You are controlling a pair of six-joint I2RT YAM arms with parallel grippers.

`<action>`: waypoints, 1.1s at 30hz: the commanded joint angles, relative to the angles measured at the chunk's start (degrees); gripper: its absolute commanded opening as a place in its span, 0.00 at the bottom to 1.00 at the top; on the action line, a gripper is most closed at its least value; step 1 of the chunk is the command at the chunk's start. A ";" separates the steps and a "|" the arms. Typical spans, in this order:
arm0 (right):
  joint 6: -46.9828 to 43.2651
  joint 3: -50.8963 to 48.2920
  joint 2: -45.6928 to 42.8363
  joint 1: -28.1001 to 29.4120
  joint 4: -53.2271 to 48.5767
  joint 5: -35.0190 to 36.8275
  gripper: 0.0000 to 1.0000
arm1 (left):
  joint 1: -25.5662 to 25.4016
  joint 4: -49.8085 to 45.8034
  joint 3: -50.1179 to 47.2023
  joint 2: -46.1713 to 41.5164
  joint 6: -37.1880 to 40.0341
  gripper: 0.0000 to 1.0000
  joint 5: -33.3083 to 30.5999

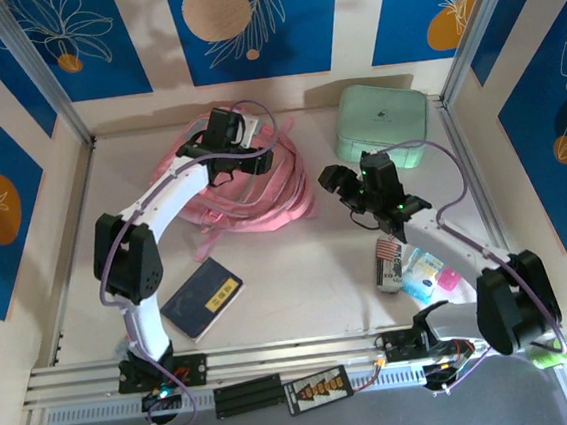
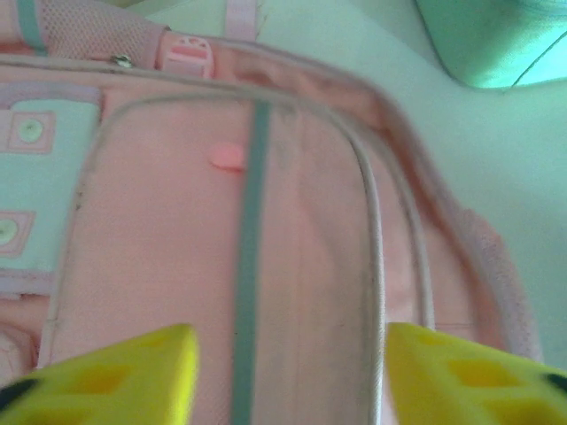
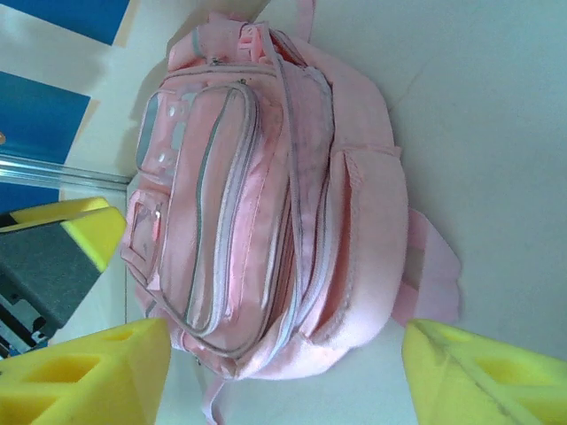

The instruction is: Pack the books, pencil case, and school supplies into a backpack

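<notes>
The pink backpack lies flat at the back middle of the table, front pockets up. My left gripper hovers just over its front pocket, open, with nothing between its yellow fingers. My right gripper is to the right of the bag, also open, facing the backpack across bare table. One navy book with a gold label lies near the left arm's base. Small school supplies lie by the right arm, beside a white and red striped piece. I cannot tell which is the pencil case.
A mint-green rounded box stands at the back right, its corner showing in the left wrist view. Pink straps trail from the bag toward the front. Walls close the table on three sides.
</notes>
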 commanded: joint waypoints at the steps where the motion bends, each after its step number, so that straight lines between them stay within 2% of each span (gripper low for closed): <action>1: -6.23 -1.03 -3.40 1.38 -9.45 2.18 0.76 | 0.92 0.31 -6.63 -10.24 -3.85 0.87 1.84; 3: -9.49 0.04 -4.36 3.22 -13.92 3.52 0.80 | 1.58 0.72 -12.80 -15.79 -5.21 0.95 0.47; 5: -11.78 1.52 -4.23 5.91 -17.43 5.29 0.83 | 2.76 0.40 -17.68 -20.40 -6.58 0.99 -0.50; 7: -13.43 3.27 -3.07 9.03 -19.58 6.20 0.87 | 4.26 -0.61 -21.70 -24.78 -8.41 1.00 -1.87; 9: -14.58 5.79 -0.52 13.42 -21.23 7.66 0.96 | 5.69 -1.58 -25.56 -29.04 -10.49 1.00 -3.89; 11: -15.45 8.75 2.87 18.16 -22.84 9.93 1.00 | 7.15 -1.43 -29.17 -32.64 -11.93 1.00 -4.67; 15: -17.84 17.83 12.57 28.50 -26.80 14.51 1.00 | 10.68 -1.25 -33.46 -37.61 -13.03 1.00 -3.76; 20: -18.90 29.76 26.21 37.19 -32.83 15.64 0.99 | 14.16 -2.82 -33.88 -39.87 -11.41 1.00 -3.06; 25: -20.34 39.78 36.39 41.98 -39.52 16.71 0.98 | 16.58 -3.74 -34.05 -41.47 -9.81 1.00 -3.66; 33: -23.84 52.30 48.67 44.35 -51.57 16.89 0.98 | 19.28 -3.32 -35.57 -41.42 -12.01 1.00 -4.68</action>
